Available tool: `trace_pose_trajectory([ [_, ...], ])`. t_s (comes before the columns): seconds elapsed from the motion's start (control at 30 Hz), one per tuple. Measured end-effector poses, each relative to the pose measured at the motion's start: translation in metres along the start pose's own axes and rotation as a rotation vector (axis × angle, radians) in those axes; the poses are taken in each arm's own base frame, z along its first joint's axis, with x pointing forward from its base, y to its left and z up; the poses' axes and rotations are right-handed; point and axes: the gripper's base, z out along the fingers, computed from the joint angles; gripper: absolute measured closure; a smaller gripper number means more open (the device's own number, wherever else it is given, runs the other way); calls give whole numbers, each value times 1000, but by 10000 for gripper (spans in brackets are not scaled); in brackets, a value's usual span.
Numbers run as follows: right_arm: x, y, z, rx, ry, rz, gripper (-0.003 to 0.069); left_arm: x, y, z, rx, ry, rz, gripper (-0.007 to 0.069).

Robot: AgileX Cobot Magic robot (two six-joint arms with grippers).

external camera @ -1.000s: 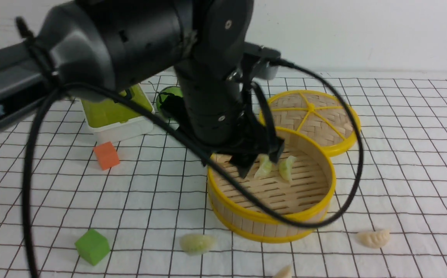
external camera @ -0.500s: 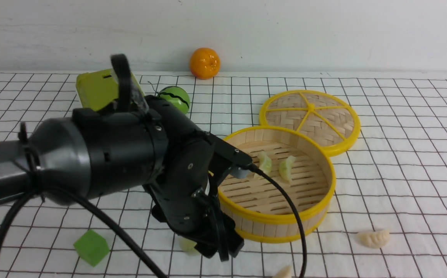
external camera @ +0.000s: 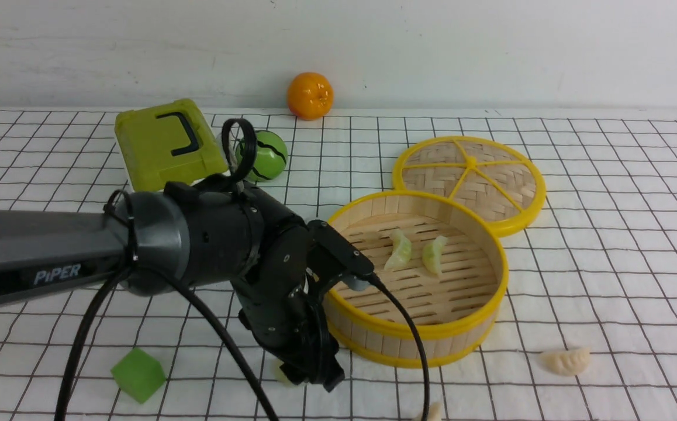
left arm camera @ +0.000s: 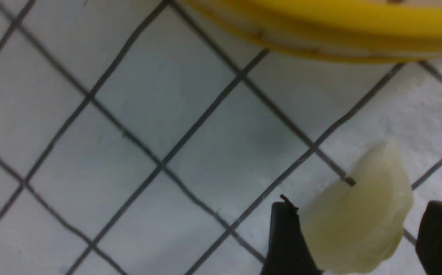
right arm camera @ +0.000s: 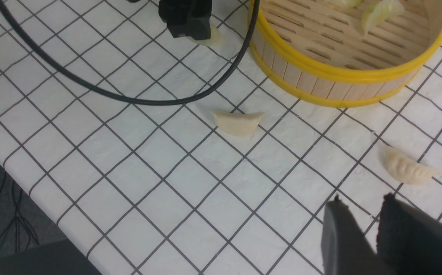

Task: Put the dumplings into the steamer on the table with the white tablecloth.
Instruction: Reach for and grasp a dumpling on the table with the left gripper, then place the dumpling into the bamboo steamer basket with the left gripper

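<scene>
Gridded surface [external camera: 607, 175] carrying the steamer [external camera: 499, 275] right of centre, two green dumplings [external camera: 400, 250] lying inside; left pincer [external camera: 309, 374] down by the near edge, just outside the steamer's wall, jaws wide astride a pale green dumpling [left arm camera: 358, 214], one finger at its flank, not yet clamped; right pincer [right arm camera: 362, 202] toward the near-right corner, narrowly parted, empty, beside a cream dumpling [right arm camera: 410, 170]; probably light, slightly yielding, smooth-skinned; best pinched gently across the plump belly.

White tablecloth [external camera: 619, 245] under steamer [external camera: 432, 333], dumplings [external camera: 565, 361], green cube [external camera: 138, 374]
</scene>
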Motion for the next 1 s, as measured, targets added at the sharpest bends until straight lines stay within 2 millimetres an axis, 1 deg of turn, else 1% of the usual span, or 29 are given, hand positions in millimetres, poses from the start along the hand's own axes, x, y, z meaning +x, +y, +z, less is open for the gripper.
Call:
trace_pose_trajectory([
  [0.1, 0, 0, 0, 0, 0, 0, 496, 0, -1, 4, 14, 2, 50, 227],
  [0.13, 0, 0, 0, 0, 0, 0, 496, 0, -2, 5, 15, 4, 49, 229],
  [0.27, 0, 0, 0, 0, 0, 0, 493, 2, -4, 18, 45, 36, 44, 284],
  [0.33, 0, 0, 0, -1, 0, 0, 491, 2, -5, 19, 48, 38, 41, 300],
  [0.4, 0, 0, 0, -1, 0, 0, 489, 2, -5, 19, 58, 45, 31, 359],
  [0.43, 0, 0, 0, -2, -1, 1, 488, 2, -6, 17, 60, 46, 16, 404],
  [0.47, 0, 0, 0, -2, -1, 1, 487, 2, -6, 15, 61, 48, 5, 406],
  [0.53, 0, 0, 0, -2, -1, 1, 487, 4, -5, 5, 62, 47, -36, 405],
  [0.57, 0, 0, 0, -2, -1, 1, 487, 2, -5, -5, 57, 25, -65, 405],
  [0.6, 0, 0, 0, -2, -1, 1, 487, 2, -4, -7, 56, 21, -71, 405],
  [0.63, 0, 0, 0, -2, -1, 1, 487, -3, -2, -29, 44, -41, -126, 405],
  [0.67, 0, 0, 0, -2, -1, 1, 487, -4, -1, -36, 42, -58, -152, 405],
  [0.7, 0, 0, 0, -2, -1, 1, 485, -15, 3, -65, 40, -148, -240, 405],
  [0.73, 0, 0, 0, -2, -2, 1, 484, -20, 5, -78, 38, -189, -283, 405],
  [0.77, 0, 0, 0, -1, -3, 1, 484, -28, 8, -94, 40, -244, -346, 405],
  [0.8, 0, 0, 0, -1, -5, 1, 484, -30, 8, -97, 42, -253, -367, 405],
  [0.83, 0, 0, 0, -1, -5, 1, 484, -35, 10, -105, 44, -284, -396, 405],
  [0.87, 0, 0, 0, -1, -5, 1, 482, -46, 14, -117, 54, -333, -475, 405],
  [0.93, -1, 0, 0, -3, -6, 3, 482, -58, 19, -121, 63, -366, -538, 405],
  [1.0, -1, 1, 0, -7, -7, 5, 482, -67, 26, -117, 65, -373, -593, 405],
])
